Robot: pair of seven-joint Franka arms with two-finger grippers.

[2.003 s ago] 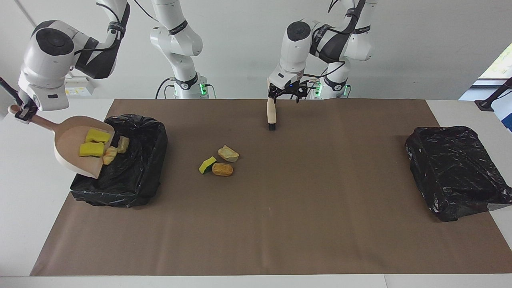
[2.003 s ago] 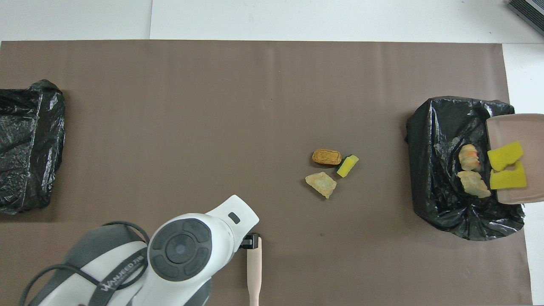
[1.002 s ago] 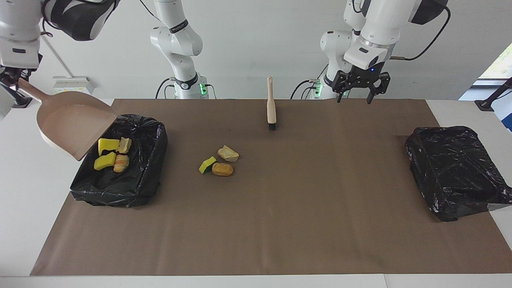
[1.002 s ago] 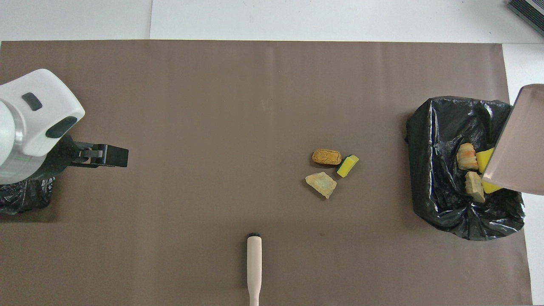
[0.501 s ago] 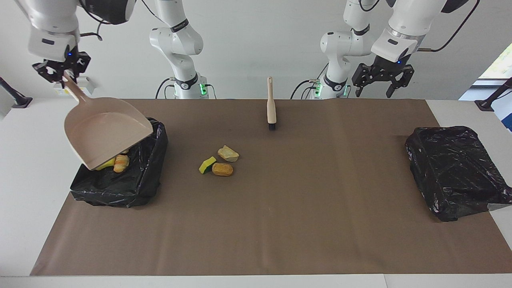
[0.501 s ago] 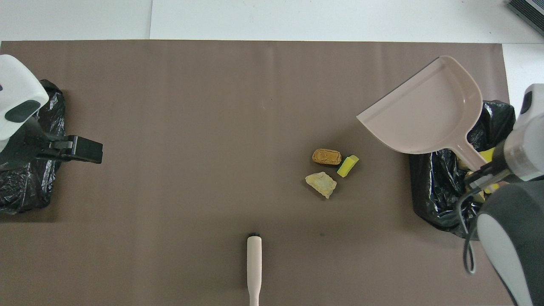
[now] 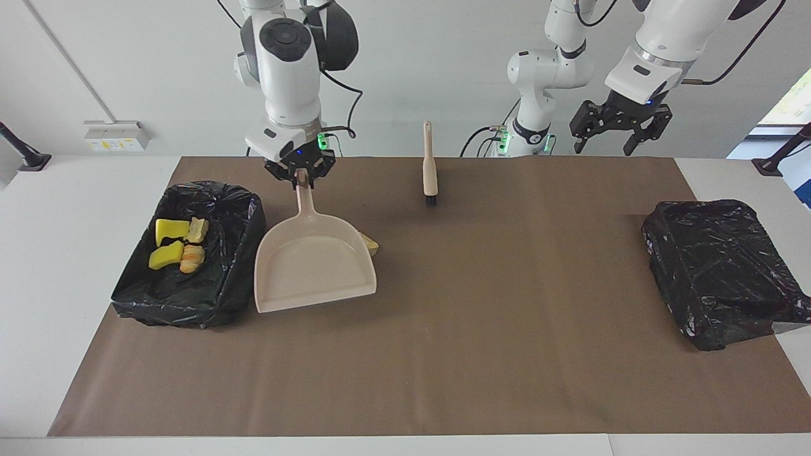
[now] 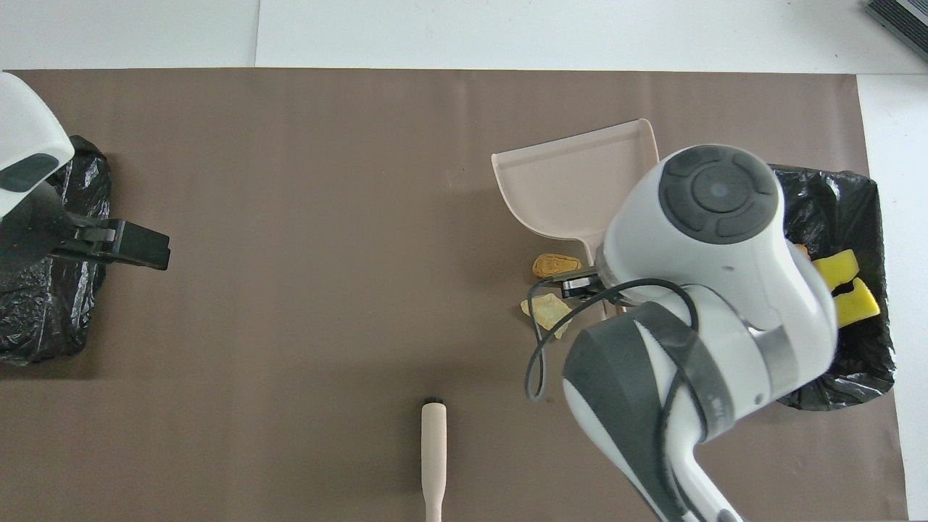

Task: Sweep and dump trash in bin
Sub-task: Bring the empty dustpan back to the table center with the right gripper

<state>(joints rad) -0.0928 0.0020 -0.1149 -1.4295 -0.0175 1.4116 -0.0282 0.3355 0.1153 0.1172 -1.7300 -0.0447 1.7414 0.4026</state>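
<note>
My right gripper (image 7: 302, 177) is shut on the handle of the pale pink dustpan (image 7: 313, 263), which hangs empty well above the mat beside the bin (image 7: 215, 288). Several pieces of trash (image 7: 172, 244), yellow sponge bits and tan lumps, lie in that bin. In the facing view the pan hides most of the loose trash; only a tan lump (image 7: 370, 244) peeks out. In the overhead view an orange lump (image 8: 554, 264) and a tan lump (image 8: 542, 310) show beside the right arm. My left gripper (image 7: 602, 149) hangs open, raised over the left arm's end of the table, holding nothing.
The beige brush (image 7: 430, 170) lies on the mat close to the robots, near the middle. A second black-lined bin (image 7: 722, 272) sits at the left arm's end. The brown mat (image 7: 481, 354) covers most of the table.
My right arm has swung the emptied dustpan away from over the bin and lowered it over the loose trash near the middle. The left gripper has risen and moved away from the brush.
</note>
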